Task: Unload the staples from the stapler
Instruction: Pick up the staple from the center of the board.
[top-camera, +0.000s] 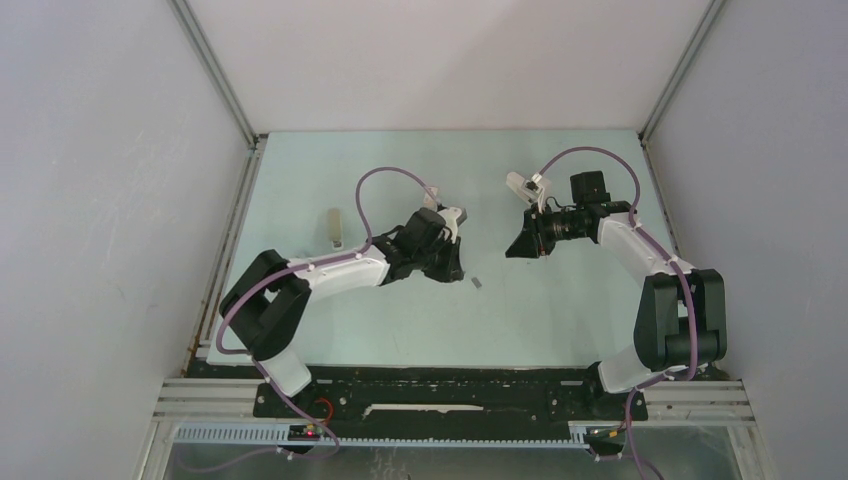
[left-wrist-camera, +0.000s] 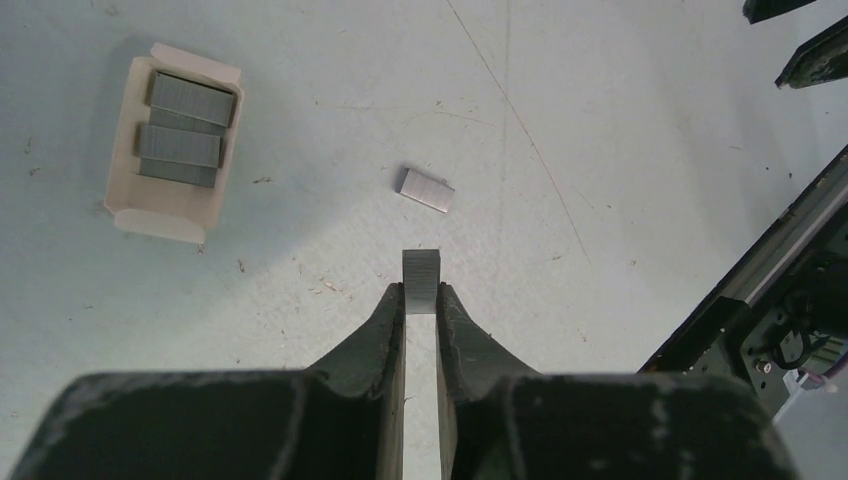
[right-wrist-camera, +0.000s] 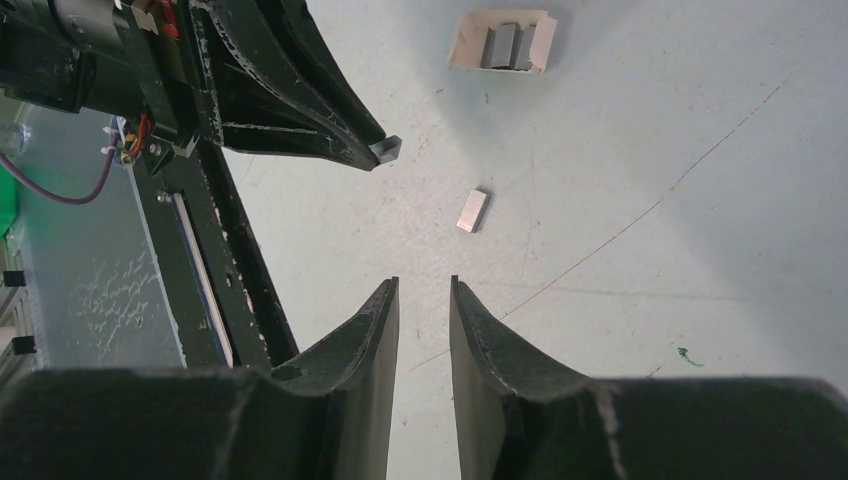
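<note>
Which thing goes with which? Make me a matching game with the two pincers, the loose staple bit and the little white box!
Things:
1. left pincer
2. right pincer
3. loose staple strip
4. white box

States:
A. open, holding nothing
B. lying alone on the table
C. squeezing a small staple strip
D. has grey stacked staple strips inside

Pairs: 1-C, 2-A, 3-B, 4-D
</note>
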